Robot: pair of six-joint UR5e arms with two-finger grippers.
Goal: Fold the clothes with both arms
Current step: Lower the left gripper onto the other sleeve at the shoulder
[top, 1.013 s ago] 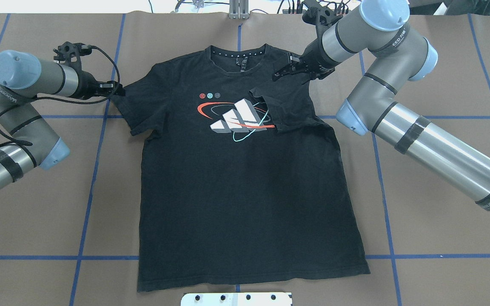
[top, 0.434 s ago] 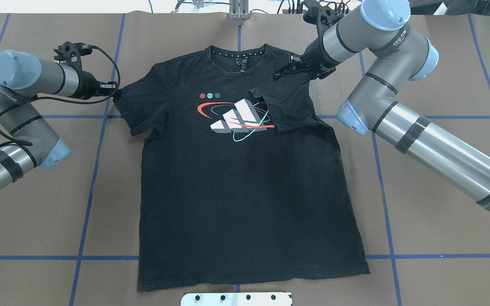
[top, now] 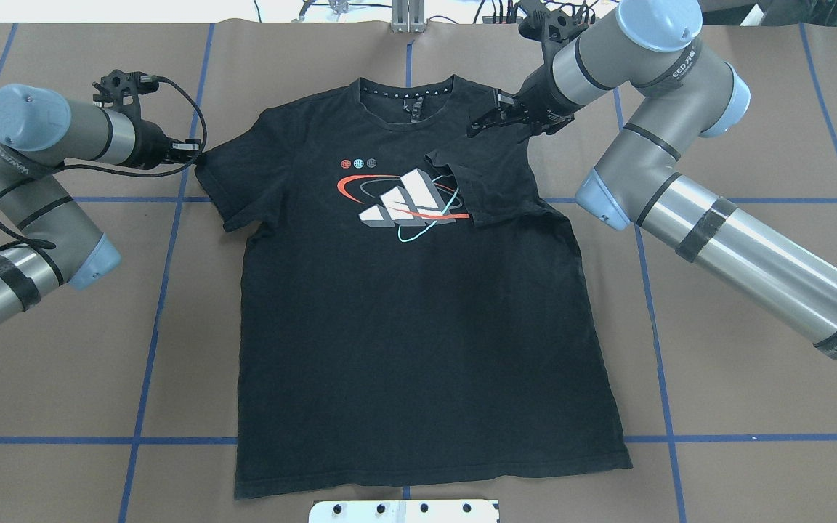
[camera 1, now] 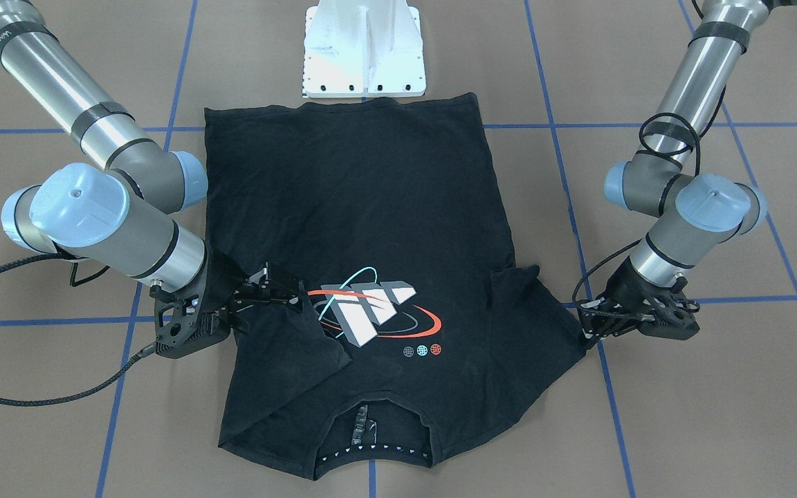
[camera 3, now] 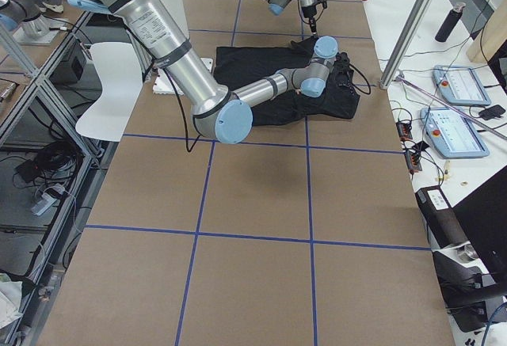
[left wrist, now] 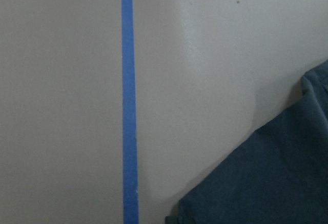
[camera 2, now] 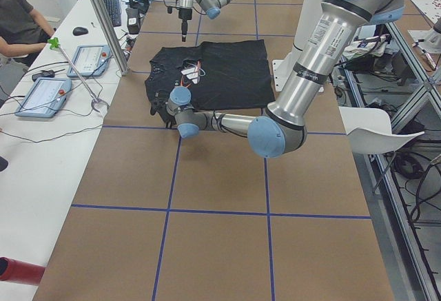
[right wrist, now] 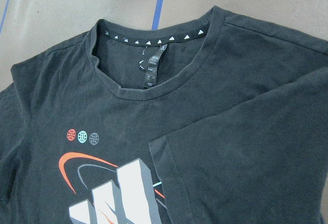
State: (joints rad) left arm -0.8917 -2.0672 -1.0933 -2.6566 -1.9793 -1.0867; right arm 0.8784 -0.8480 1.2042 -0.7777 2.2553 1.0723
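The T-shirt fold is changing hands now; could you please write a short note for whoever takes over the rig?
Left gripper: at the outer edge of the left sleeve, grip unclear.
Right gripper: above the right shoulder, seemingly off the cloth, jaws open.
T-shirt: flat on the table, print up, collar away from the robot.
Done: right sleeve folded onto the chest.
Left: fold the left sleeve, then the body.

The black T-shirt [top: 404, 327] lies flat, print up, collar far, hem near, with its right sleeve folded inward onto the print. The left gripper [top: 189, 151] sits low at the spread left sleeve's tip. The right gripper [top: 484, 122], jaws apart, hangs over the right shoulder.
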